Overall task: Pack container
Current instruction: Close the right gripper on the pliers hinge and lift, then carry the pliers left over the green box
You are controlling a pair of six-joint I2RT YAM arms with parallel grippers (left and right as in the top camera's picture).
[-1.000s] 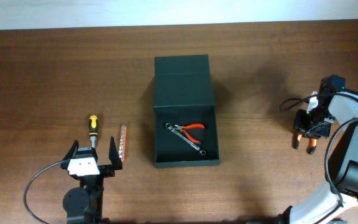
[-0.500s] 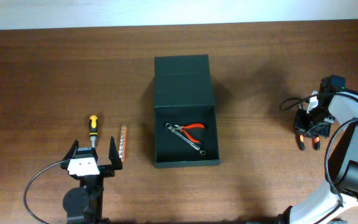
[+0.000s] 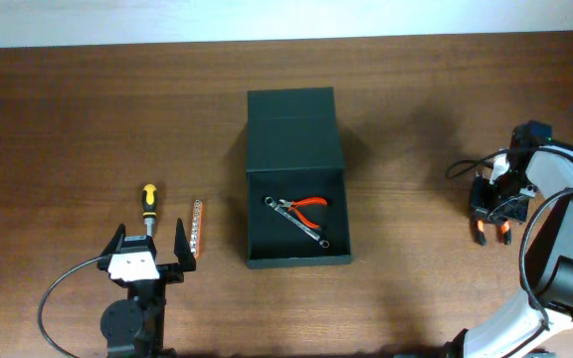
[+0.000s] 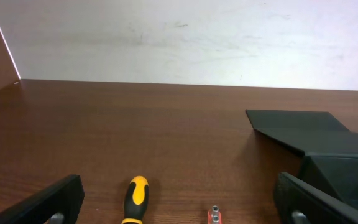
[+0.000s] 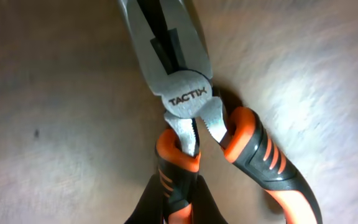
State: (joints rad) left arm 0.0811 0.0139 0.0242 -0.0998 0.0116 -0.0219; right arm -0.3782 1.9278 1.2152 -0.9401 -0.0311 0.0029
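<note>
Dark brown wooden table [image 3: 68, 119] beneath a plain white wall [image 4: 179, 37]. Container [image 3: 292, 129], lid flap open, at frame centre. Left gripper [image 3: 149, 239], lower left, spread wide and empty. Right gripper [image 3: 491, 207], right edge, closed on orange-handled pliers [image 5: 185, 99].

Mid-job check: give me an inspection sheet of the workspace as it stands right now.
Surface: brown wooden table, nothing spilled.
Job's things: dark green-black rectangular container, flap lid open, holding red-handled pliers and a silver wrench.
Clutter: yellow-and-black screwdriver and orange bit strip lying left of the container.
Grippers: left gripper open, holding nothing; right gripper shut on orange-and-black long-nose pliers.
Cables: black cable looping by the left arm; second black cable by the right arm.
Surroundings: pale wall behind the table.
</note>
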